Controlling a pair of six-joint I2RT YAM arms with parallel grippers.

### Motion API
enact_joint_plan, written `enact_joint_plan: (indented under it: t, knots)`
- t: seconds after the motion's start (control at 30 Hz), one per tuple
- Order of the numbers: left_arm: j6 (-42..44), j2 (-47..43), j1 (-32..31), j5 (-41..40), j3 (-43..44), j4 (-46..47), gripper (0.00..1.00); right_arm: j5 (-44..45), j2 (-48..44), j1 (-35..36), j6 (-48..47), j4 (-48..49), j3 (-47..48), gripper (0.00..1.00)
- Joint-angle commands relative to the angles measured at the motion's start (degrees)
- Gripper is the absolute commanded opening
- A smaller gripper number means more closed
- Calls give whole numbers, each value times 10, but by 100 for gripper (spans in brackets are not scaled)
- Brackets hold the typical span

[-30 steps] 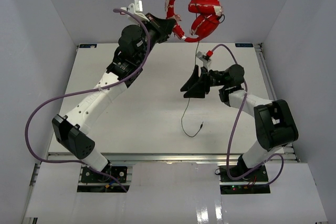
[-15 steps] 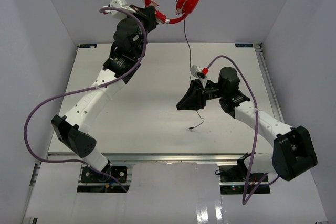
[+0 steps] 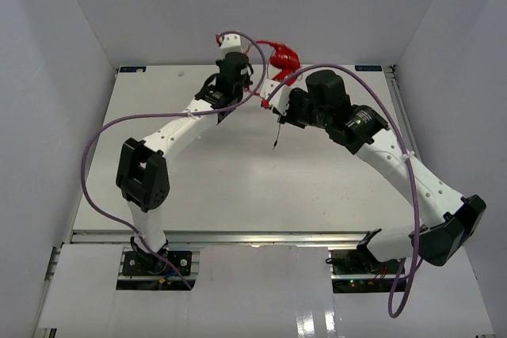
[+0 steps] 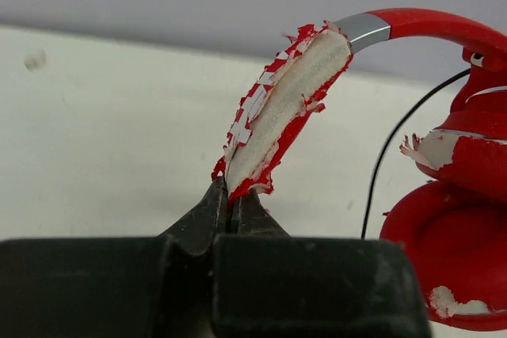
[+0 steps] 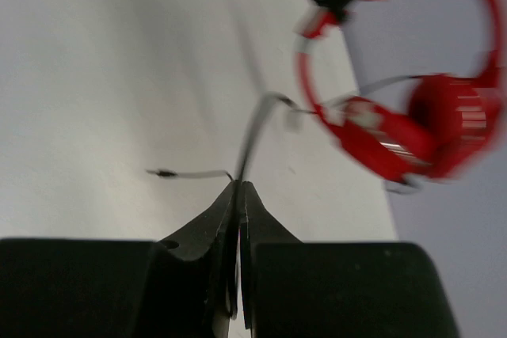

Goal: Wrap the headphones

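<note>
While both arms reach toward the far middle of the table [image 3: 198, 187], I count one set of headphones [image 3: 283, 57] there, held between them near the back wall. The left gripper [image 4: 232, 191] is clamped tight on the middle of the single headband [image 4: 285, 108], whose red-and-white covering is flaking. From the left wrist I see two ear cups [image 4: 444, 267], folded close together at the right, one above the other. One thin black cable [image 4: 380, 172] runs down beside them.

The right gripper [image 5: 238, 187] has its fingers pressed together on that cable, which curves up from the tips toward the headphones; that view is blurred. One plug [image 5: 165, 172] sticks out left of the fingers at the short free end. From above, the cable's end hangs just below the right gripper. Two purple leads [image 3: 103, 140] loop along the arms, one each.
</note>
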Motion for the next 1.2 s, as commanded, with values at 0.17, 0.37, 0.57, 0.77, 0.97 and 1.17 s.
enact_joint_plan:
  t: [0.17,0.37,0.57,0.77,0.97,1.17]
  knots:
    - [47,-97,-33,270,-181,57,0,288,33,-18,-216,39,-18,8]
    - [53,-175,-33,406,-251,106,0,206,16,-90,-202,86,-50,8]
    - [-31,-259,-34,464,-303,164,0,-29,10,-190,-72,74,-72,8]
    - [-157,-285,-33,490,-304,208,0,-357,23,-274,57,55,-86,8]
    - [-300,-330,-32,393,-313,259,0,-635,50,-298,164,84,-100,12]
    - [-356,-316,-45,330,-257,302,0,-783,63,-294,516,496,-184,21]
